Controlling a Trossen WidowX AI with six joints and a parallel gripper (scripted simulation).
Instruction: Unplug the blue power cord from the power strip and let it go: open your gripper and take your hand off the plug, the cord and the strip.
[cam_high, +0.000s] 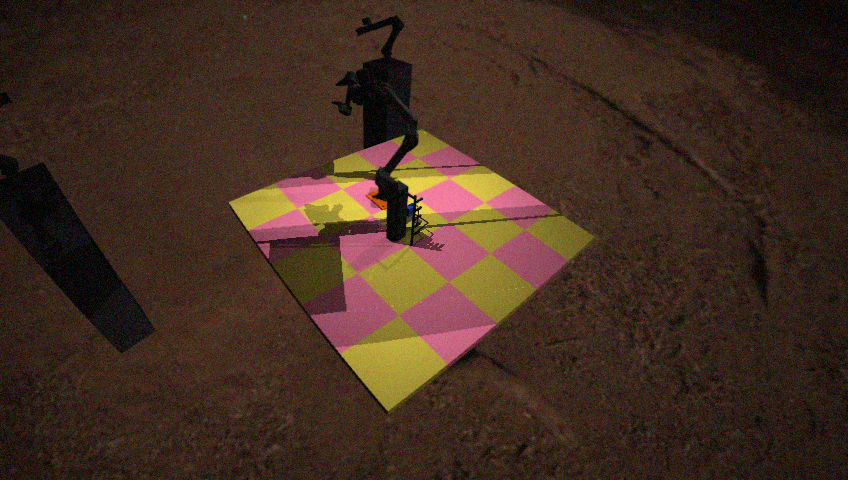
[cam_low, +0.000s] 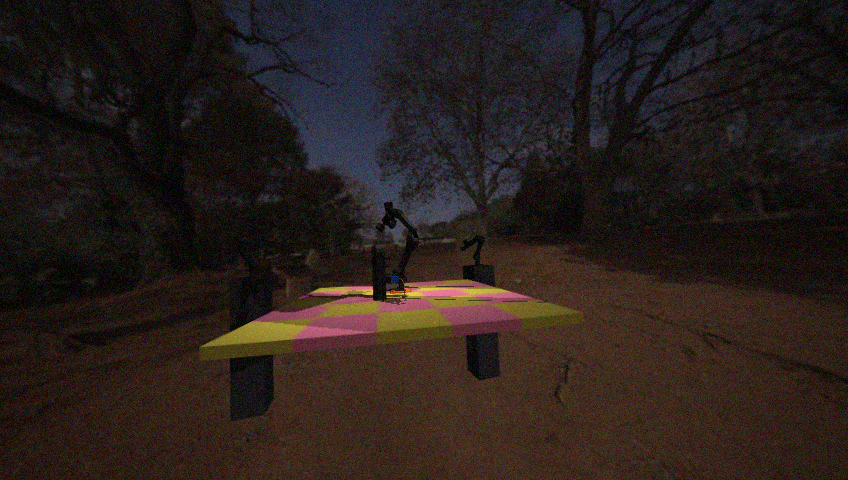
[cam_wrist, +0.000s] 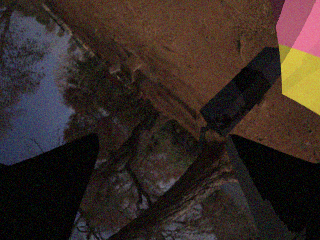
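Checkered table (cam_high: 416, 309), wrist view: spread claw (cam_wrist: 160, 214)

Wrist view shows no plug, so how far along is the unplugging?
Done: nothing certain. The blue plug sits close by the orange power strip, too small to tell whether it is out. In hand: nothing; the gripper is open, with only ground and trees between its fingers. Left: check the plug; if seated, pull it and release.

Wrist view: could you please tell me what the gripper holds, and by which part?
Nothing is held: the gripper is open, with only background between its fingers.
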